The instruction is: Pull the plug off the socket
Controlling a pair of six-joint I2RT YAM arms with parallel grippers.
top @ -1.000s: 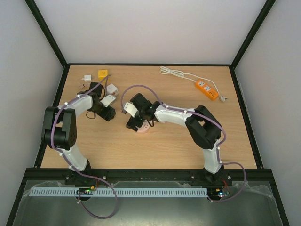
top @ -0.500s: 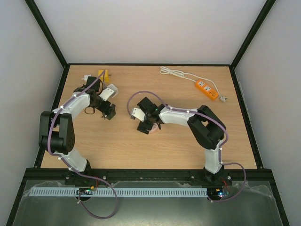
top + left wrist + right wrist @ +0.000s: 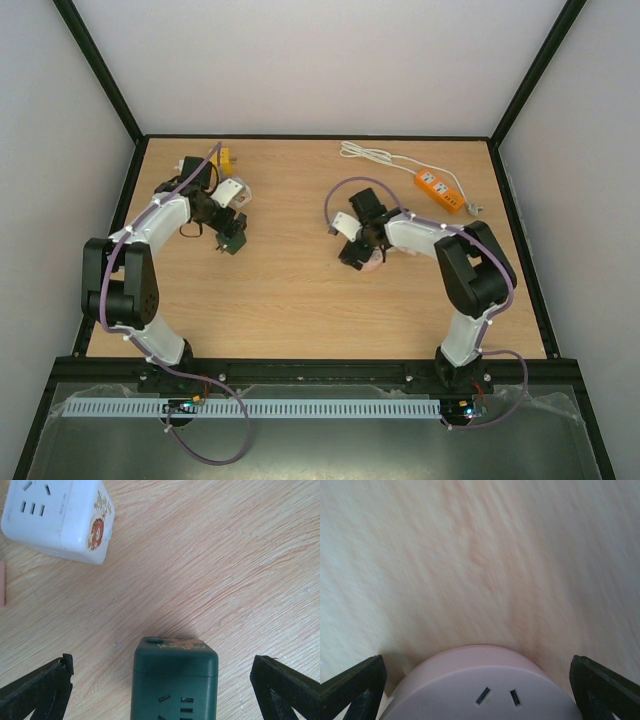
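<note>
From above, we see the left gripper [image 3: 228, 238] over a dark green socket cube [image 3: 234, 247]. The right gripper [image 3: 365, 257] sits on a pink round socket [image 3: 375, 263], nearer the orange power strip [image 3: 440, 190].

Left wrist: the jaws are spread wide, with the cube centred between them, untouched, its slots empty.

Right wrist: the pink socket fills the gap between the jaws and seems clamped. We see no plug in it.

Light: bright, even, overhead.
Shadows: soft; a faint dark patch on the table top [image 3: 225, 555] beside the green socket cube [image 3: 175, 680].
Blur: right wrist view's wood grain smeared, pink socket [image 3: 480, 690] sharp.
</note>
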